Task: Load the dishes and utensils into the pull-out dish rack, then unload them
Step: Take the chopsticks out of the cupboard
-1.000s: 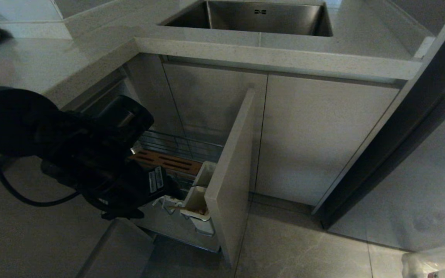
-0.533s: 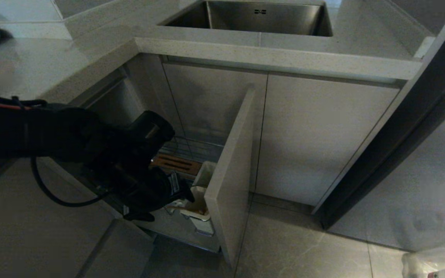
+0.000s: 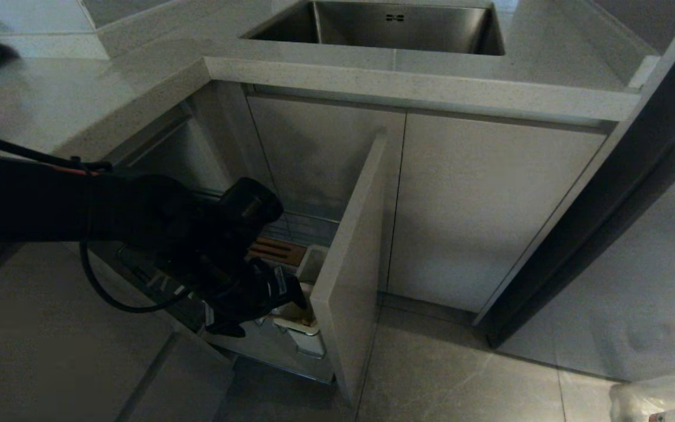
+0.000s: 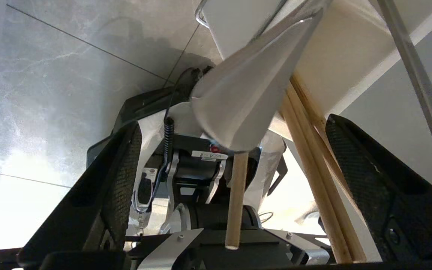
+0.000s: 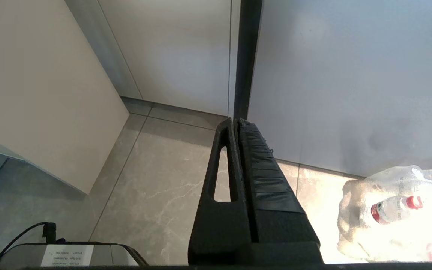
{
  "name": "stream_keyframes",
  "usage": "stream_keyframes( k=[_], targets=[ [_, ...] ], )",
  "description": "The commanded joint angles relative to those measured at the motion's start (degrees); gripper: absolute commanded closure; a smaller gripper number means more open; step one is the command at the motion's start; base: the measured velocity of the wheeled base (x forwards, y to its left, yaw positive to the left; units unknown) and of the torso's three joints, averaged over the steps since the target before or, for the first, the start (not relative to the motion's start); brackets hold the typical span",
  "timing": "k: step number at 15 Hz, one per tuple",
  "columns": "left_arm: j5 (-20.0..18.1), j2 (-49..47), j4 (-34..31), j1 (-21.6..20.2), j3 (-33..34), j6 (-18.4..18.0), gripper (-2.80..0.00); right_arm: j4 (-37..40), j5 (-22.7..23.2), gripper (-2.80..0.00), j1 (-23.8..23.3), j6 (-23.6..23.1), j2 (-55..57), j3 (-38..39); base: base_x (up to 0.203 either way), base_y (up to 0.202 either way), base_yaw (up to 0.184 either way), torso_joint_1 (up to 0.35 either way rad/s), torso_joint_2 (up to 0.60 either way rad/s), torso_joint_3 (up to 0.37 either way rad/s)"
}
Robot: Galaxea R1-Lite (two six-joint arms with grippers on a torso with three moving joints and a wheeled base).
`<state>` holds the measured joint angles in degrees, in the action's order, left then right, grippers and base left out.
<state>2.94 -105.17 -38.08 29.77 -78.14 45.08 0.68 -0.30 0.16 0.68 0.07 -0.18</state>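
- The left arm reaches down into the pull-out dish rack (image 3: 290,249); left tool (image 3: 282,296) spread wide, holding nothing.
- Chopsticks (image 4: 313,157) and fork (image 4: 246,90) stand in the utensil cup (image 3: 299,322), between its fingers (image 4: 369,180).
- Right tool (image 5: 238,131) pressed closed above the floor.

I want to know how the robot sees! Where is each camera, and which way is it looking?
Head view: up on the head, looking down at the pull-out dish rack; the left arm and left tool show.
Left wrist view: behind the open left tool, facing the fork and chopsticks.
Right wrist view: behind the shut right tool, facing floor and cabinets.
Head and left wrist views share the white utensil cup.
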Motion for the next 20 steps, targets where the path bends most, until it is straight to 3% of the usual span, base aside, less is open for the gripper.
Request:
stream_keyframes(
  k=[1, 3, 4, 20],
  targets=[
    [0.1, -0.3, -0.2, 0.1, -0.1, 0.3, -2.80, 0.0, 0.0, 0.00, 0.0, 0.0, 0.0, 0.0, 0.000, 0.000, 0.000, 0.000, 0.00, 0.000],
    [0.1, -0.2, -0.4, 0.2, -0.4, 0.3, -2.80, 0.0, 0.0, 0.00, 0.0, 0.0, 0.0, 0.0, 0.000, 0.000, 0.000, 0.000, 0.00, 0.000],
    [0.1, -0.2, -0.4, 0.2, -0.4, 0.3, 0.00, 0.0, 0.0, 0.00, 0.0, 0.0, 0.0, 0.0, 0.000, 0.000, 0.000, 0.000, 0.00, 0.000],
    [1.4, 2.3, -0.5, 1.7, -1.5, 1.2, 0.00, 0.0, 0.0, 0.00, 0.0, 0.0, 0.0, 0.0, 0.000, 0.000, 0.000, 0.000, 0.00, 0.000]
  ],
)
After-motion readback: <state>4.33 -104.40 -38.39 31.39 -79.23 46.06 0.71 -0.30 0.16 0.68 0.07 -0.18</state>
